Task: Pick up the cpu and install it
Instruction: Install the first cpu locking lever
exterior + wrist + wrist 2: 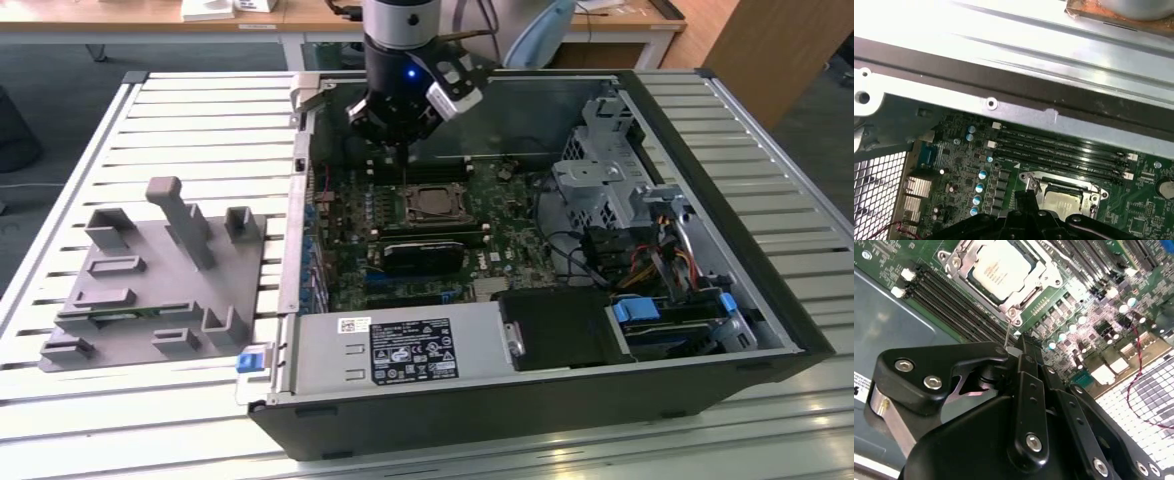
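Slatted metal bench (160, 110) across the exterior view, carrying an open computer case (747, 300) that takes up the centre and right of the frame, with a grey moulded parts holder (147, 280) at mid-left. Wooden desks (307, 15) along the top edge behind.

Inside the case, green motherboard (400, 240) lying flat, a black rectangular module (427, 250) just below the socket, a labelled power supply (394, 350) along the lower edge, drive cage (601, 180) at right.

Seated in the socket (430, 203) near the middle of the board: the cpu (433, 204), silver top facing up, flat, square, so no long axis to speak of; edges lined up with the socket frame. Same cpu (1000, 267) at upper centre of the second wrist view, skewed to the frame's diagonal, and partly hidden at lower centre of the first wrist view (1061, 202).

Poised above the board's upper edge, just above the socket in the exterior view: the gripper (396, 125), clear of the cpu, holding nothing visible. Black linkage of the gripper (1026, 355) across the lower half of the second wrist view; the fingers are closed.
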`<state>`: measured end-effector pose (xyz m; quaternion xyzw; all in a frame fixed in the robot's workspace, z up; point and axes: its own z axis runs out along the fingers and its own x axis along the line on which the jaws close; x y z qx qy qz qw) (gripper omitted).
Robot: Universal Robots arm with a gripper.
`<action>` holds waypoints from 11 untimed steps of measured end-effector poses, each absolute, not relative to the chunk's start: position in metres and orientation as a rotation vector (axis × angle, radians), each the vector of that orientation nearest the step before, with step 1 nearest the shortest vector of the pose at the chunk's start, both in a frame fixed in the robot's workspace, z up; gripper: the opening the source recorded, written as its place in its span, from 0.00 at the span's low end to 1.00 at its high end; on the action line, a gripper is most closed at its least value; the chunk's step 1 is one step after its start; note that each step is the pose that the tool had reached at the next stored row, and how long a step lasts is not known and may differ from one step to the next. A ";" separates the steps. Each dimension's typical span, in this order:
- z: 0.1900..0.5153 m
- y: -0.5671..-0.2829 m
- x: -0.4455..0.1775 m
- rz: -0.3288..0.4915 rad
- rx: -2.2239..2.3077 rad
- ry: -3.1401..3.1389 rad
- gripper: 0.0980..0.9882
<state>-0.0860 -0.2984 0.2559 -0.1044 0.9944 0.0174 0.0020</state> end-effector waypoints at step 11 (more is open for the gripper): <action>0.256 -0.294 -0.087 0.054 -0.247 3.127 0.01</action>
